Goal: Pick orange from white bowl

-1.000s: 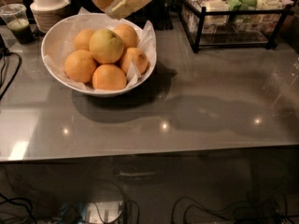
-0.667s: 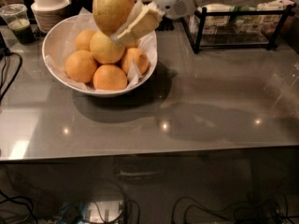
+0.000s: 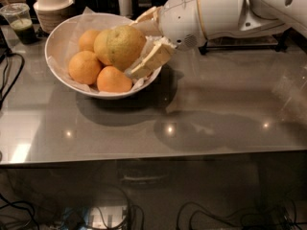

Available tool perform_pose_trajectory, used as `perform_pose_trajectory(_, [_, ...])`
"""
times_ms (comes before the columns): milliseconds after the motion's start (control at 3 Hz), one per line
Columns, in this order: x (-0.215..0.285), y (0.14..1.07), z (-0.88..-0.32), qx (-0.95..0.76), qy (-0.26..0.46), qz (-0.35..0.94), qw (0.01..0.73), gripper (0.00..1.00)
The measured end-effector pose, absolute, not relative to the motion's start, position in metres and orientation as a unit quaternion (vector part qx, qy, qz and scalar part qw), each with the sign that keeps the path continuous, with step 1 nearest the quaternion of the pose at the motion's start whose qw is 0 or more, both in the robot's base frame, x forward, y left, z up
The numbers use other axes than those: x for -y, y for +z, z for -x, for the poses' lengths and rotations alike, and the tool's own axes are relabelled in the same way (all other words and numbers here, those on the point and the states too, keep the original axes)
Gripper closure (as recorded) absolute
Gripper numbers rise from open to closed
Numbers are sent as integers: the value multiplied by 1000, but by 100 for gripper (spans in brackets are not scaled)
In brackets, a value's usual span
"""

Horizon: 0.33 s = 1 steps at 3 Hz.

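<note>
The white bowl [image 3: 56,42], lined with crinkled white paper, stands at the back left of the grey table. It holds three smaller deep-orange fruits, at the left [image 3: 85,66], front [image 3: 113,79] and back [image 3: 88,38]. The large dull golden-yellow orange [image 3: 122,44] sits between my gripper's two cream fingers, low over the bowl's middle and against the other fruit. My gripper [image 3: 135,44] reaches in from the right on the white arm [image 3: 216,11] and is shut on this orange. One finger [image 3: 149,60] lies below and right of it, the other behind it.
A clear cup with green drink [image 3: 19,22] and a stack of white lidded cups [image 3: 52,4] stand behind the bowl at the left. Black cables [image 3: 9,75] lie along the table's left edge. Dark items stand behind the arm along the back.
My gripper has come down with the golden-yellow orange in it, from above the bowl's back rim to low over the fruit in the bowl. The arm now reaches further into view.
</note>
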<state>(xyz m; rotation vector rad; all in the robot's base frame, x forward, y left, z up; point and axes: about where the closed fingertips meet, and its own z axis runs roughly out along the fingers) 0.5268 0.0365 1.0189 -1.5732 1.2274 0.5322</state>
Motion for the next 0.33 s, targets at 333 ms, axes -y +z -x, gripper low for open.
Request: perform_pose_trajectory(333, [-37,1019,-527,-510,222,654,512,100])
